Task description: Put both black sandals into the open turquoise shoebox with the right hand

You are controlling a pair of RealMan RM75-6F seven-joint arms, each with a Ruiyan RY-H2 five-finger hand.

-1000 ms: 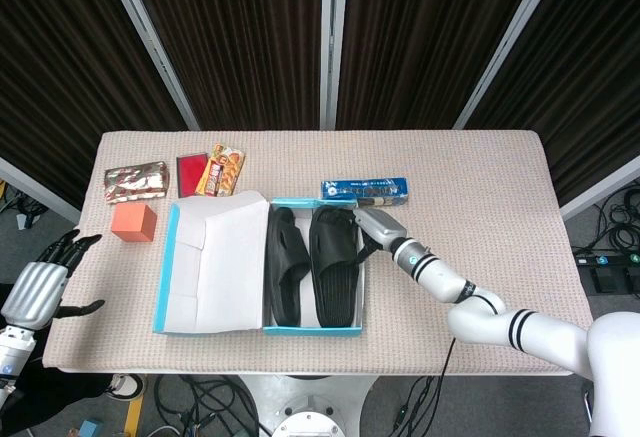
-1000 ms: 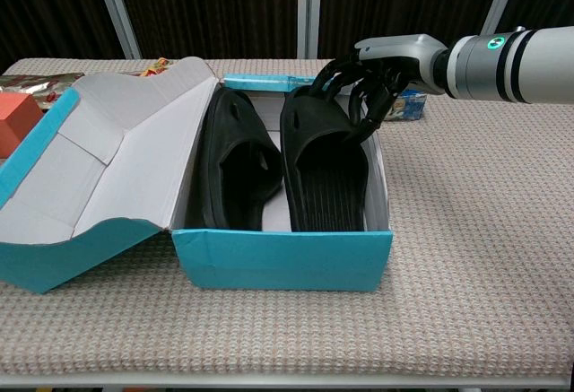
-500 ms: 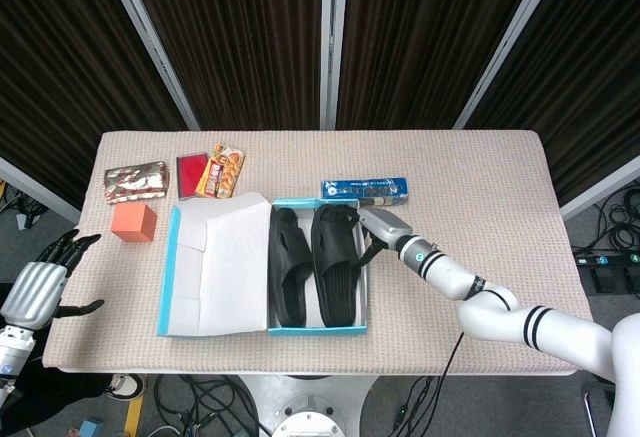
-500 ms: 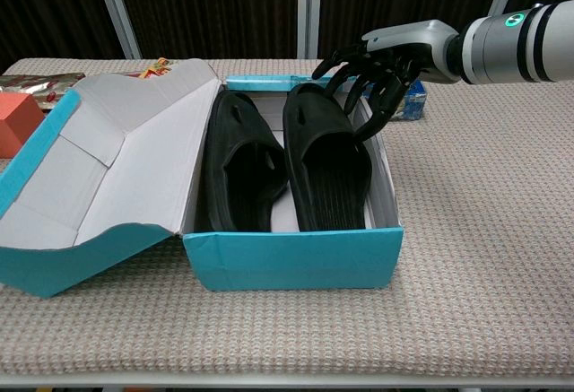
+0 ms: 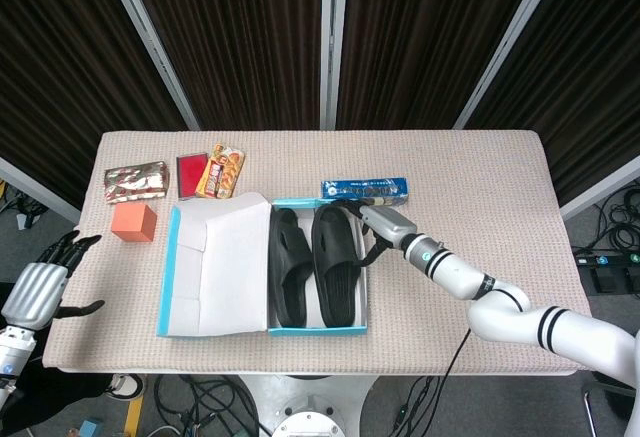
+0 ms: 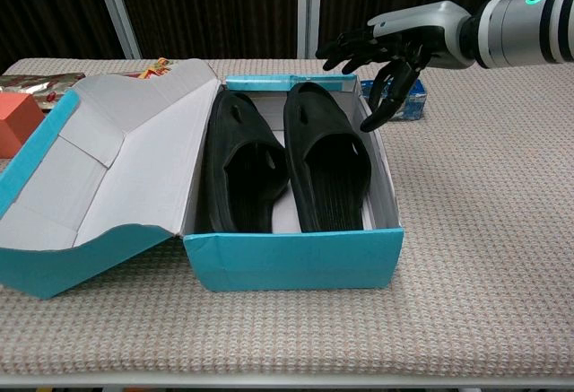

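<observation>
While both black rubber sandals (image 6: 291,159) lie side by side inside the open turquoise cardboard shoebox (image 6: 291,260), long axes running front to back | right hand (image 6: 387,47) hovers over the box's far right corner, palm down, fingers spread, holding nothing | left hand (image 5: 38,282) hangs off the tabletop's (image 5: 480,187) left edge, fingers apart, empty

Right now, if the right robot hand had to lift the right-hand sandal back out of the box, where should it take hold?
Probably by the strap arching over the right-hand sandal, coming from above. The sandal lies flat in the turquoise shoebox close to its right wall, so the sides look hard to reach; the raised strap leaves a gap for fingers. The right robot hand, open, hovers over that far corner.
</observation>
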